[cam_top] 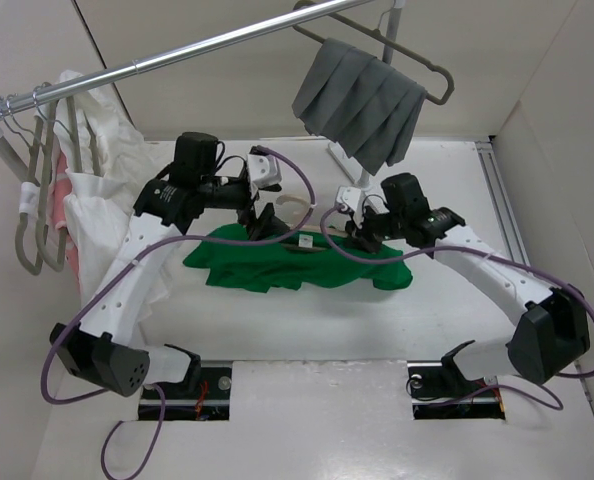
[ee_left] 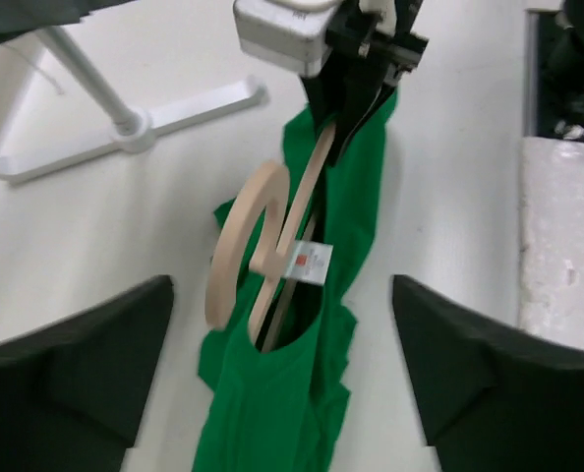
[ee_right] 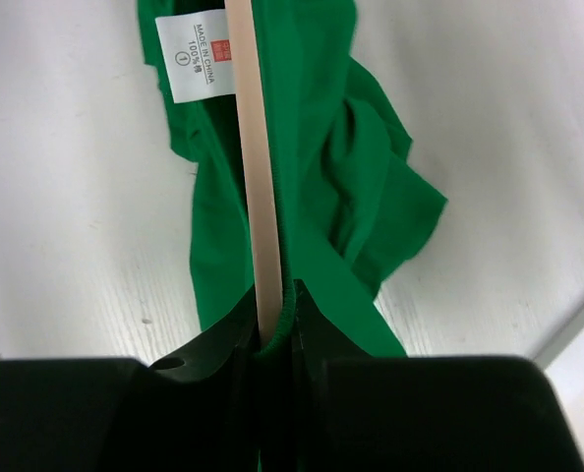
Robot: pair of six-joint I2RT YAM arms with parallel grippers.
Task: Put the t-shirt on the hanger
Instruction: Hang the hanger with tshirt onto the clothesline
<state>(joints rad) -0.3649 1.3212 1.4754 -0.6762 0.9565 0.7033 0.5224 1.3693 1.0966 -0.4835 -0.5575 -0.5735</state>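
Observation:
The bright green t-shirt (cam_top: pixel 297 264) lies crumpled on the table between my arms. The beige hanger (cam_top: pixel 295 207) has one arm inside the shirt's neck, with its hook sticking out at the far side. My right gripper (cam_top: pixel 360 238) is shut on the hanger's arm (ee_right: pixel 258 197) together with the green neck edge (ee_right: pixel 302 305). The white label (ee_right: pixel 196 57) hangs beside the arm. My left gripper (ee_left: pixel 282 393) is open and empty, with its fingers (ee_left: pixel 76 364) wide apart above the shirt (ee_left: pixel 272 413), near the neck opening and the hook (ee_left: pixel 235 241).
A metal rail (cam_top: pixel 177 55) crosses the back. A grey pleated cloth (cam_top: pixel 362 100) hangs on a dark hanger at the right. White garments (cam_top: pixel 97 190) and thin hangers (cam_top: pixel 32 200) hang at the left. The rack's white foot (ee_left: pixel 125 128) stands behind the shirt.

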